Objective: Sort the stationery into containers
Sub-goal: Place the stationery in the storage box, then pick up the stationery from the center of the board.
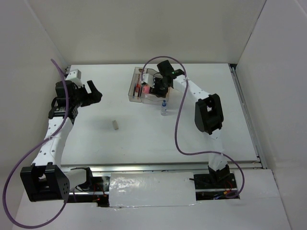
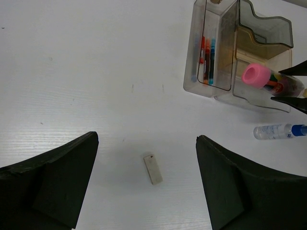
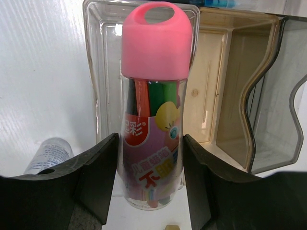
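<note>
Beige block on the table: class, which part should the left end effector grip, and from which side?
Grip the beige block across its two long sides at mid-length, coming down from above. It lies flat on the table, slightly skewed, so the open left end effector probably needs a small wrist turn.

Left arm [image 1: 55, 139]: white segmented limb, elbow bent, reaching forward.
Left gripper [image 1: 95, 92]: black fingers spread wide, empty.
Right arm [image 1: 192, 89]: white segmented limb, angled forward and leftward.
Right gripper [image 3: 151, 143]: black fingers clamped on pink-capped clear tube [image 3: 152, 120].
</note>
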You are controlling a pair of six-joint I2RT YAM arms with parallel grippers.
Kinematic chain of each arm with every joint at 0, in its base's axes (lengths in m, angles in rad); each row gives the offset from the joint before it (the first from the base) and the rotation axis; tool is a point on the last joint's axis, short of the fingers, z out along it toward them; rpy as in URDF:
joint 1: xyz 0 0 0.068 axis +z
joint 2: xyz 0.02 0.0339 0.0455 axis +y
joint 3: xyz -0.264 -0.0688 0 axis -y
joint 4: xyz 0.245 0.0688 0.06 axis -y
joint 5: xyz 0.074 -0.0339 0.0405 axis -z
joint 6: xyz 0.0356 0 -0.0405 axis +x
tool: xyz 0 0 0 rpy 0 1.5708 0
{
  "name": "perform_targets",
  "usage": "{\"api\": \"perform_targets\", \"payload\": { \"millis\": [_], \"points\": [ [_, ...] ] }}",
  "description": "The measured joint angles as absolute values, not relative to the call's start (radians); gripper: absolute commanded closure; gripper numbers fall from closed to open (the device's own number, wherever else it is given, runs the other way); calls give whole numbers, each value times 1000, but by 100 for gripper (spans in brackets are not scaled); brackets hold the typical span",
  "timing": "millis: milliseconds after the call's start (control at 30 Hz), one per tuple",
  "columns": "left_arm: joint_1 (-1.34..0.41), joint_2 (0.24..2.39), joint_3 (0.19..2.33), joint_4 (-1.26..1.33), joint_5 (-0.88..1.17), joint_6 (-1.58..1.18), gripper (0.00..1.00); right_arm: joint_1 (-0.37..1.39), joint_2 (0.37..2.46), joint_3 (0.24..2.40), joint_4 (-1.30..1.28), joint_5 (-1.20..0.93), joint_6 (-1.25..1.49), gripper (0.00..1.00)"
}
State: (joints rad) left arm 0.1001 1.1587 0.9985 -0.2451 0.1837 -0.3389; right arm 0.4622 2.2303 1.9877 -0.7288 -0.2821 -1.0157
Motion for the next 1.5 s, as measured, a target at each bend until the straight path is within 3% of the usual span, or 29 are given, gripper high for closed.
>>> {"api": "perform_targets", "payload": {
  "millis": [200,467,733,967,1067,1167,1267,1367,1500],
  "points": [
    [100,1164,999,-244,181,-339,3,462,2231,1988,-714,-273,-1014,42],
    [100,1179,999,-240,180,-342,2,465,2224,2031,-702,-273,-964,31],
    [92,1176,1012,-248,184,-338,5,461,2157,2030,-702,-268,-929,35],
    [17,1133,1011,-230,251,-284,8,342,2010,2016,-677,-383,-645,37],
    [-53,1132,1008,-196,289,-266,8,215,1800,1828,-565,-472,-462,34],
    [-94,1148,1007,-178,311,-264,7,80,1514,1490,-362,-555,-268,30],
    [-102,1170,1002,-160,315,-265,6,77,1279,1124,-130,-617,-91,29],
    [-102,1171,985,-155,314,-265,6,150,1203,886,20,-631,33,29],
    [-102,1168,965,-156,313,-265,6,240,1222,753,82,-556,155,29]
  ]
}}
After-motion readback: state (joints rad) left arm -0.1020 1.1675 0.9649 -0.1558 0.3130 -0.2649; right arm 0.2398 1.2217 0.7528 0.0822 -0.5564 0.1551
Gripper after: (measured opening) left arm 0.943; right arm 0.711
